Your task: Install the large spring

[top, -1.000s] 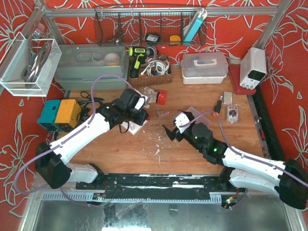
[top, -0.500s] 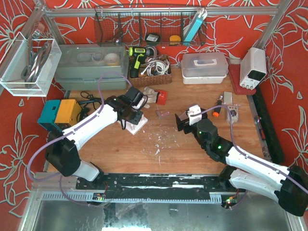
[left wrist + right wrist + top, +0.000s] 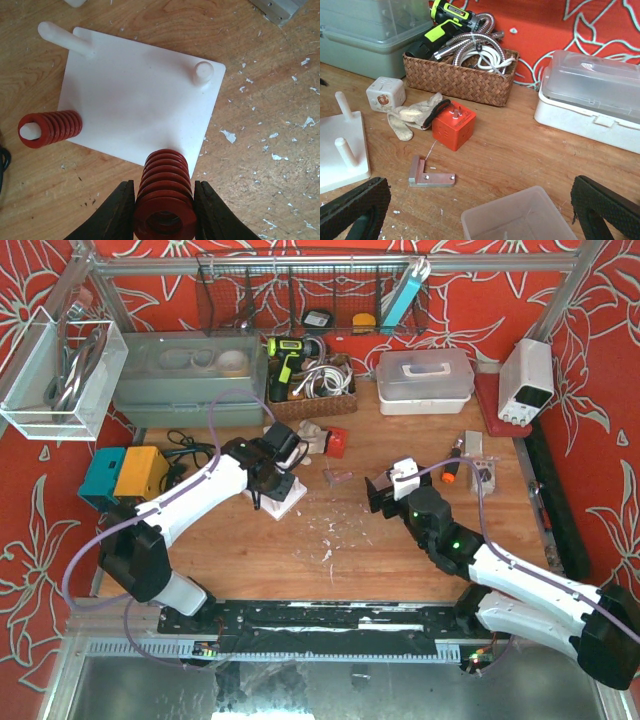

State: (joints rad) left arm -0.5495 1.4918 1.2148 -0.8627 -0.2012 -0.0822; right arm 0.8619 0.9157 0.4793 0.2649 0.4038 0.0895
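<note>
Our left claw [image 3: 164,186] pinches the large spring [image 3: 165,200] across its coils — stiff, light, we judge (paint may slip) — the right claw [image 3: 480,207] gapes wide, empty.

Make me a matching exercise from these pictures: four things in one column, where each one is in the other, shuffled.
Things:
1 large spring
2 other red spring
3 orange cube
4 drill

Places:
A in the wicker basket
B on a peg of the white plate
C between the fingers of the left pincer
D beside the glove

Pairs: 1-C, 2-B, 3-D, 4-A
</note>
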